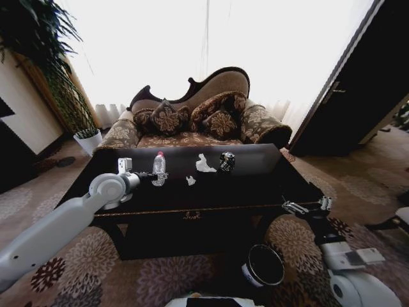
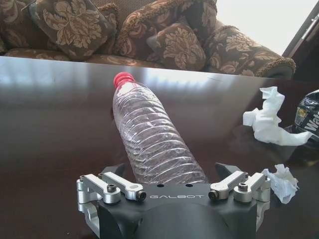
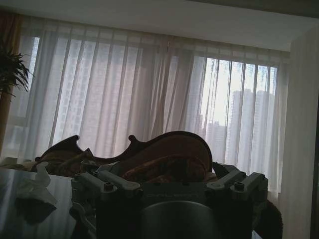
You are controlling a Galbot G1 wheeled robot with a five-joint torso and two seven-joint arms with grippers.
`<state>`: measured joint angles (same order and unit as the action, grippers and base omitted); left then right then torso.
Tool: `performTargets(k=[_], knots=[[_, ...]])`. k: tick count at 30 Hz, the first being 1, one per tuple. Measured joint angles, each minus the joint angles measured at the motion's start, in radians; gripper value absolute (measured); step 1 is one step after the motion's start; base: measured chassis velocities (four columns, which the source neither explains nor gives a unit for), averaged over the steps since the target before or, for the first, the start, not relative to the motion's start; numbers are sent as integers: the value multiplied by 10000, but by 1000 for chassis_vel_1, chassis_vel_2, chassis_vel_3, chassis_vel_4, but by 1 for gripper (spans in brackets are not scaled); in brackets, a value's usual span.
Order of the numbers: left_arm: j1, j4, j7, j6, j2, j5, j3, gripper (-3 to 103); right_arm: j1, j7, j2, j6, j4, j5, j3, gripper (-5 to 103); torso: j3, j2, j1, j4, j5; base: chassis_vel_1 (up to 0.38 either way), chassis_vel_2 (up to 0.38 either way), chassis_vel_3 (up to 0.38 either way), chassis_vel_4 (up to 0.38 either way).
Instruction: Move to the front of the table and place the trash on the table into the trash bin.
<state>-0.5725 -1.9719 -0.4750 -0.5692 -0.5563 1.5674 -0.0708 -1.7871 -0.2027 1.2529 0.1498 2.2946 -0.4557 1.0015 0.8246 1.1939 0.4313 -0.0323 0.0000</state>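
Dark glossy wood desk (image 1: 255, 185), gold-trimmed, with a small gold ornament at front centre; patterned sofa (image 1: 192, 121) with cushions directly behind it. On the desk top: one clear plastic bottle (image 1: 159, 167) with red cap, lying on its side toward the robot's left; one larger crumpled white paper scrap (image 1: 205, 165) near the middle; one crushed dark shiny can (image 1: 227, 161) just beside that scrap, on its right; one smaller white scrap (image 1: 190, 181) nearer the front edge. Left gripper (image 2: 169, 172) reaches in over the desk's left part, fingers spread apart on either side of the bottle's lower body (whether they touch the plastic I cannot tell; they look not yet closed on it). Right gripper (image 1: 307, 206) hangs at the desk's front right corner, above the top, fingers apart and holding nothing. Trash bin (image 1: 263, 265), round and black with a shiny rim, sits on the patterned carpet in front of the desk, toward the robot's right side. White plant pot (image 1: 87, 141) stands on the floor at the sofa's left end.
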Motion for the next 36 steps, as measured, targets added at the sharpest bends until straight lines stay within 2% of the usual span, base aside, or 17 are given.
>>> performTargets(k=[3,5,6,7,8,9,11,12,13,16,25,29,30,31,32,34,36], knots=[[-85,-14,15,1,0,-63,54,100,-3,-6,0,13,-13,14,0,100,0,0,0,0,1,0,0,0,0],[-236,-45,65,25,35,-216,147,91,-2,-14,17,29,-25,67,-34,100,0,0,0,0,0,0,0,0,0],[-263,-55,84,35,58,-250,171,91,1,-15,20,29,-24,76,-45,100,0,0,0,0,0,0,0,0,0],[-313,-75,114,59,112,-305,220,81,8,-17,22,30,-24,85,-68,100,0,0,0,0,0,0,0,0,0],[-313,-75,114,59,112,-305,220,81,8,-17,22,30,-24,85,-68,100,0,0,0,0,0,0,0,0,0],[-344,-86,136,74,138,-339,248,75,11,-17,21,30,-24,91,-75,100,0,0,0,0,0,0,0,0,0],[-371,-101,153,90,153,-368,269,75,12,-18,20,30,-24,97,-76,100,0,0,0,0,0,0,0,0,0],[-429,-128,188,119,175,-437,305,64,12,-18,14,30,-24,102,-77,100,0,0,0,0,0,0,0,0,0],[-472,-151,222,146,186,-501,324,64,10,-18,9,30,-24,102,-77,100,0,0,0,0,1,0,0,0,0],[-551,-189,311,206,218,-669,362,50,-2,-19,-12,30,-20,102,-72,100,-1,1,0,0,1,0,0,0,0],[-921,-336,408,284,334,-911,725,34,0,-17,-69,40,-22,70,-50,100,0,0,0,-1,-1,0,0,0,0],[-1176,-585,431,749,377,-1388,1135,34,12,-17,-96,41,-16,29,-52,100,0,0,-1,-1,-1,0,0,0,0],[-1314,-721,459,962,377,-1590,1372,34,14,-16,-103,43,0,0,-54,100,0,0,0,-1,-1,0,0,0,0],[-1724,-1058,521,1321,381,-1863,2008,34,11,-18,-124,61,52,-113,-61,100,0,0,0,-2,-1,0,0,0,0],[-1724,-1058,521,1321,381,-1863,2008,34,11,-18,-124,61,52,-113,-61,100,0,0,0,-2,-1,0,0,0,0],[-2207,-1399,726,1728,439,-2297,2699,34,-8,-80,-182,79,145,-397,-108,100,0,0,0,0,0,0,0,0,0],[-2794,-1813,1406,2544,609,-3701,3433,34,-52,-98,-392,17,461,-1337,-343,100,-1,1,-1,1,0,0,0,0,0]])
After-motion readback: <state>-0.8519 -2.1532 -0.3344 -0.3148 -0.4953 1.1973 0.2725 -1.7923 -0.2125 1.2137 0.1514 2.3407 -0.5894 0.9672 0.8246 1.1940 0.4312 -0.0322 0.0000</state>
